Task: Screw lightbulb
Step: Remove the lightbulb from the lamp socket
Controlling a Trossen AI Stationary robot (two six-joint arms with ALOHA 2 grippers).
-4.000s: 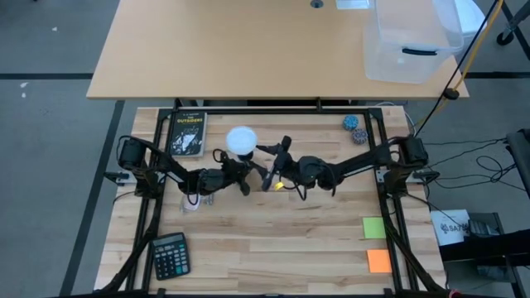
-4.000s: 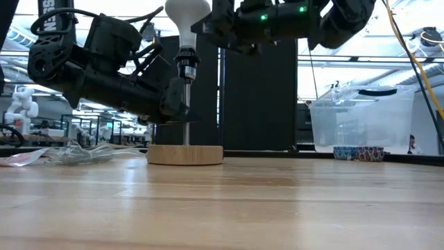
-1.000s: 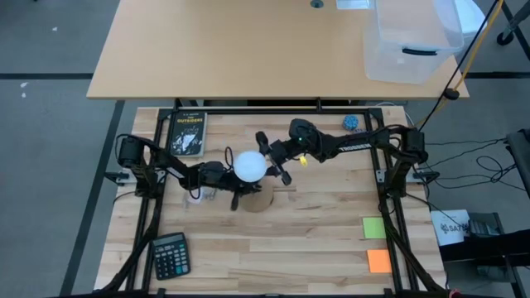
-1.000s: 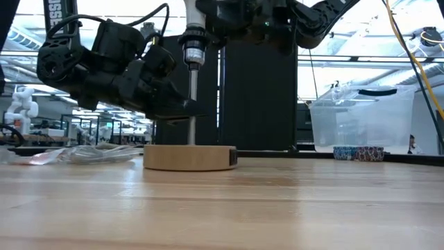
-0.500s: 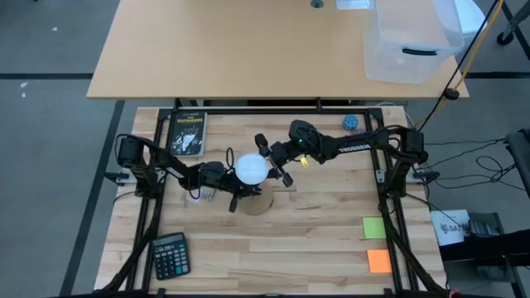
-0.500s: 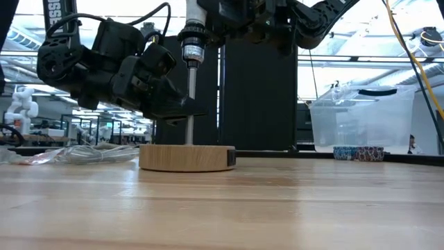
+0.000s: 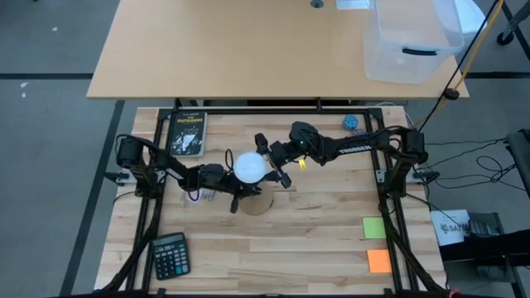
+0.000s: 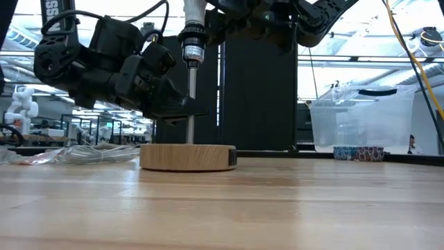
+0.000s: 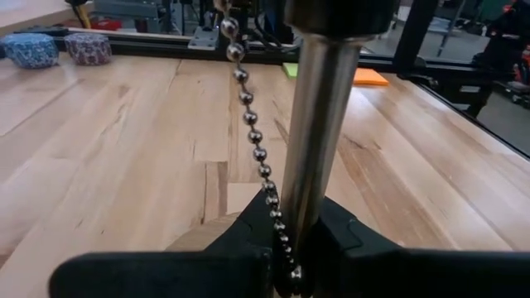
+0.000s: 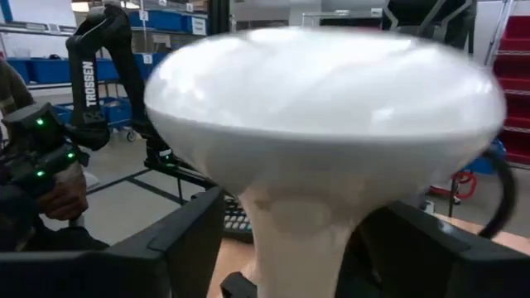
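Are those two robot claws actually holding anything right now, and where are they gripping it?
The left gripper is shut on the lamp's metal pole, low down near the wooden base. The right gripper is open around the lightbulb, not gripping it.

The book near the tabletop's far left corner carries a yellow title on its black cover that seems to read "THE OUTSIDERS"; the smaller print below it is too small to tell. In the right wrist view, a dark arm in the room behind bears "TROSSEN" in white letters down its side. The white letters on the arm at the low view's upper left are cut off and cannot be read.
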